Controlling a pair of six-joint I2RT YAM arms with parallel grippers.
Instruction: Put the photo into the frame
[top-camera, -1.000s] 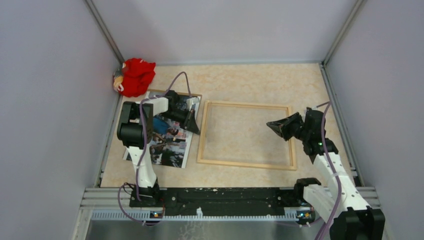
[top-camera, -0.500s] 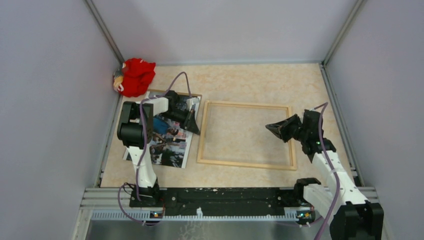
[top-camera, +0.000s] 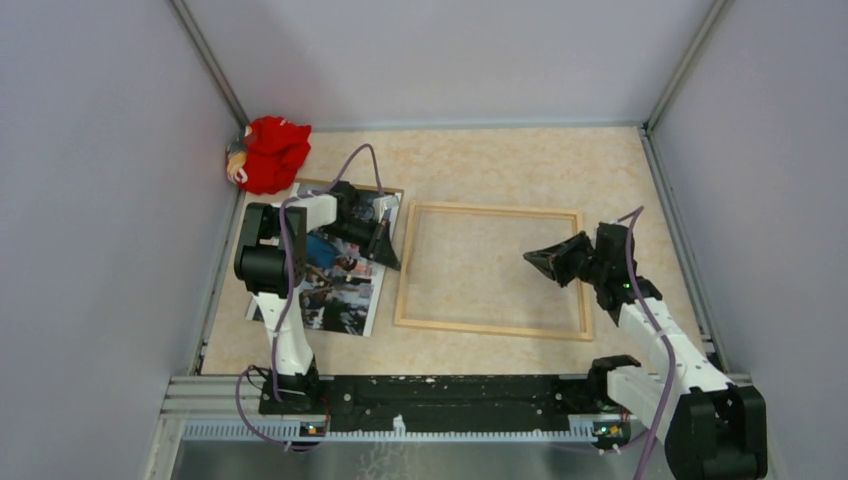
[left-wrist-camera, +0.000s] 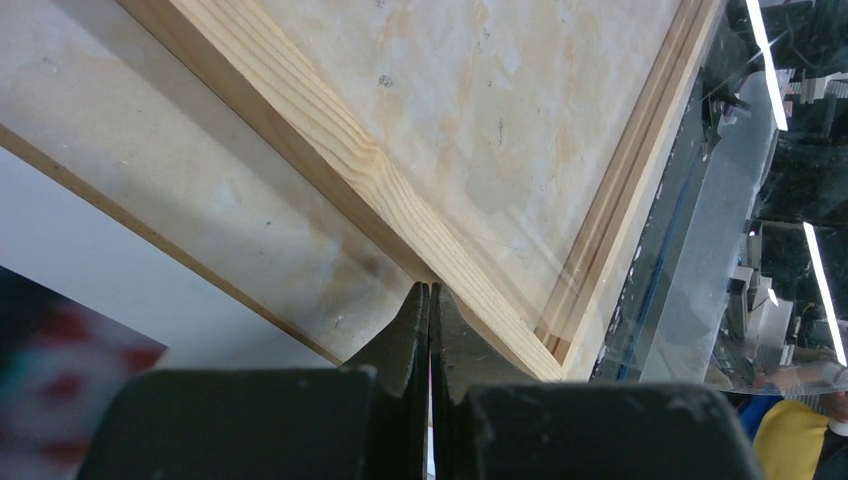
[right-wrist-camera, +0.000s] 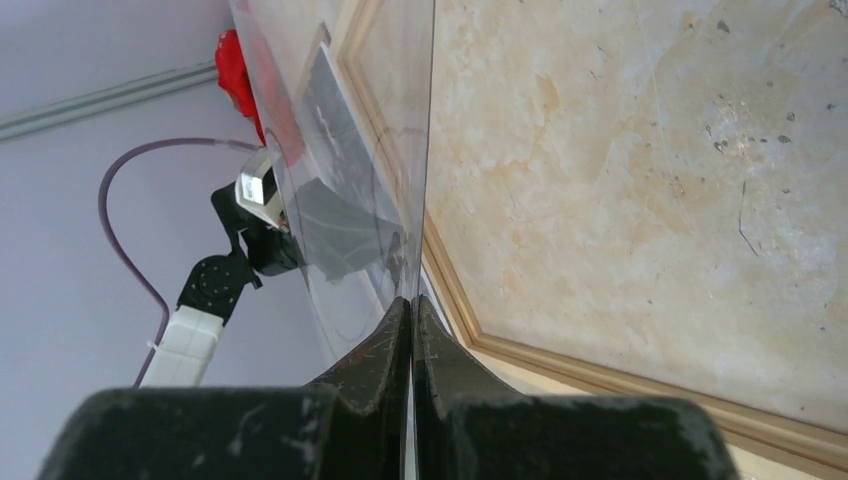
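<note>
Two closed claws, no picture framed yet: we see the photo (top-camera: 340, 290) lying face up at the left of the overhead view, on a brown backing board (left-wrist-camera: 180, 170), just beside the light-wood frame (top-camera: 490, 327) at centre. The left gripper (left-wrist-camera: 430, 290), fingers pressed together, sets its tips at the frame's left rail. The right gripper (right-wrist-camera: 412, 300) pinches the tilted clear pane (right-wrist-camera: 340, 150) by its edge. We judge the insertion lies entirely ahead.

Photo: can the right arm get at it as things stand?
Probably not: the right tool is shut on the clear pane, and the photo lies left of the frame, under the left arm.
</note>
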